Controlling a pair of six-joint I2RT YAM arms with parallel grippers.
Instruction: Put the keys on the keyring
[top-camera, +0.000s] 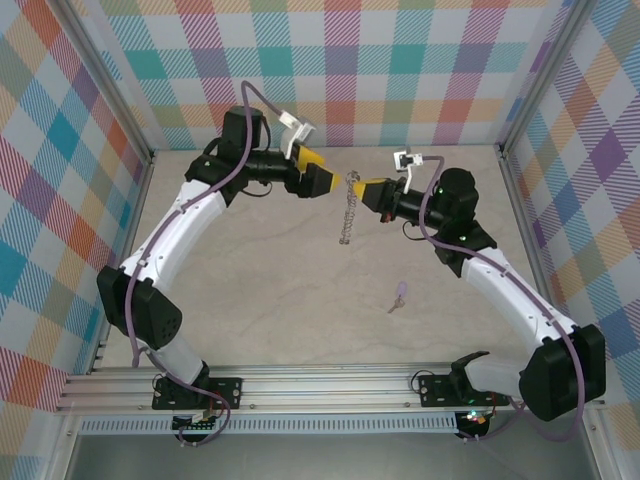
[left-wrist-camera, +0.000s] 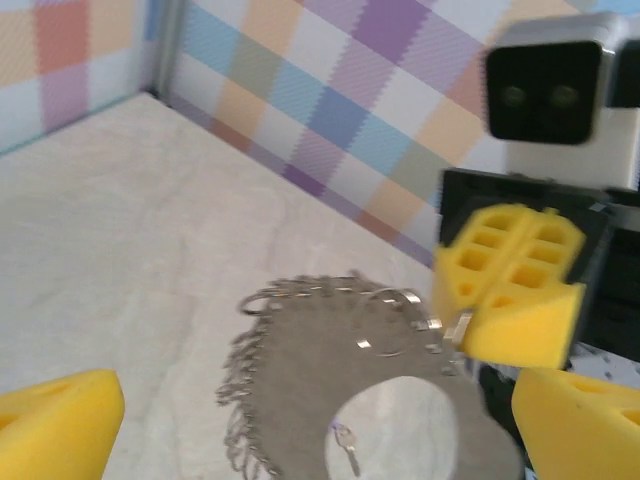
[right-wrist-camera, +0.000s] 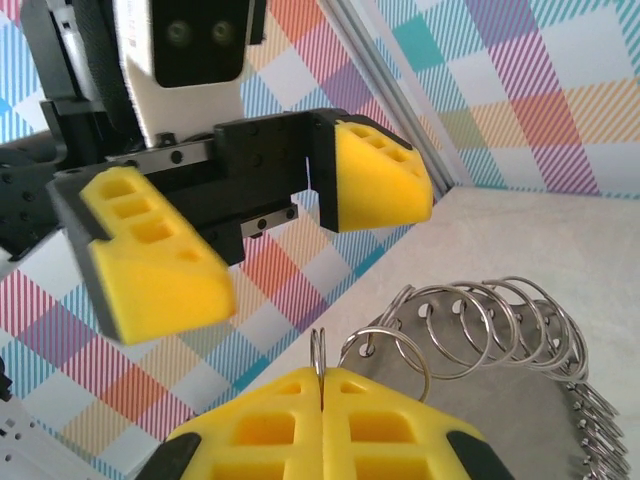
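**Keyring (top-camera: 347, 212), large silver-grey metal hoop, pinched by right gripper (top-camera: 358, 185); left gripper (top-camera: 330, 172) spread wide**

Top external view: the keyring hangs edge-on between the two grippers, reading as a thin beaded line above the pale, marble-veined table (top-camera: 250, 290). The right gripper's yellow fingers are pressed together on its upper end. The left gripper faces it from just beside, with its fingers apart. A tiny key (top-camera: 399, 295) with a lilac head and a short silvery blade lies flat on the table. It is well apart from both grippers, nearer the arm bases.

Left wrist view: the left gripper's ribbed yellow fingers (left-wrist-camera: 60, 425) sit at the bottom corners with a wide gap between them. The keyring (left-wrist-camera: 300, 330) lies beyond them, its rim fringed with small shiny wire loops. The right gripper (left-wrist-camera: 470, 330) clamps that rim at its right side. Through the hoop's opening the key (left-wrist-camera: 346, 447) shows, blurred.

Right wrist view: the right gripper's fingers (right-wrist-camera: 260, 430) meet flush on one thin wire loop (right-wrist-camera: 318, 352). More coiled loops fan along the rim to the right. Opposite, the left gripper (right-wrist-camera: 275, 225) stands open, touching nothing.
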